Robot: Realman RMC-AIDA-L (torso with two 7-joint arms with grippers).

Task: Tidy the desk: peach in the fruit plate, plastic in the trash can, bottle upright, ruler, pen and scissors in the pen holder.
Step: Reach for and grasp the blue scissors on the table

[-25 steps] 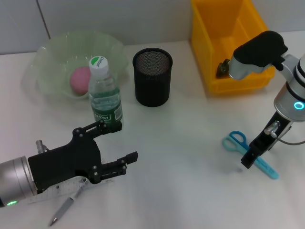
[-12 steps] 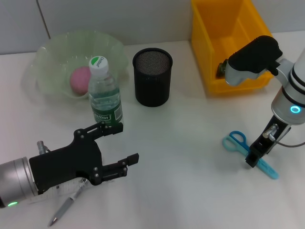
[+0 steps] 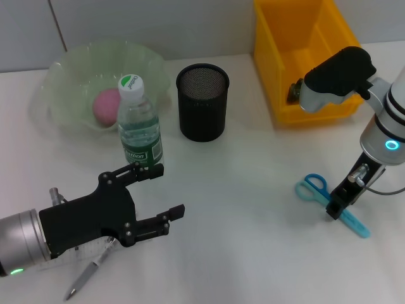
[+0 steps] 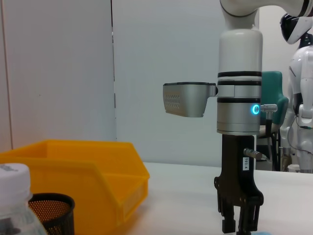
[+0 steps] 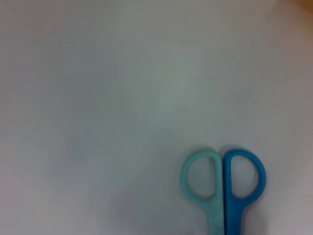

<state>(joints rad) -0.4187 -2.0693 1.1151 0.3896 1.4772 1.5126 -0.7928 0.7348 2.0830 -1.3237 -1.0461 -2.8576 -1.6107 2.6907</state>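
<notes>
The blue scissors (image 3: 329,201) lie flat on the table at the right; their two handle rings show in the right wrist view (image 5: 223,182). My right gripper (image 3: 333,211) points straight down onto the scissors' middle and also shows in the left wrist view (image 4: 239,223). The pink peach (image 3: 106,106) lies in the green fruit plate (image 3: 69,69). The water bottle (image 3: 139,126) stands upright. My left gripper (image 3: 159,193) is open and empty, just in front of the bottle. The ruler (image 3: 76,251) and the pen (image 3: 85,275) lie partly under my left arm.
The black mesh pen holder (image 3: 202,101) stands behind the table's middle. A yellow bin (image 3: 304,60) at the back right holds a small dark object (image 3: 294,92), close to my right arm's wrist camera.
My right gripper has moved a little down onto the scissors' middle and is closing. The left arm has hardly moved.
</notes>
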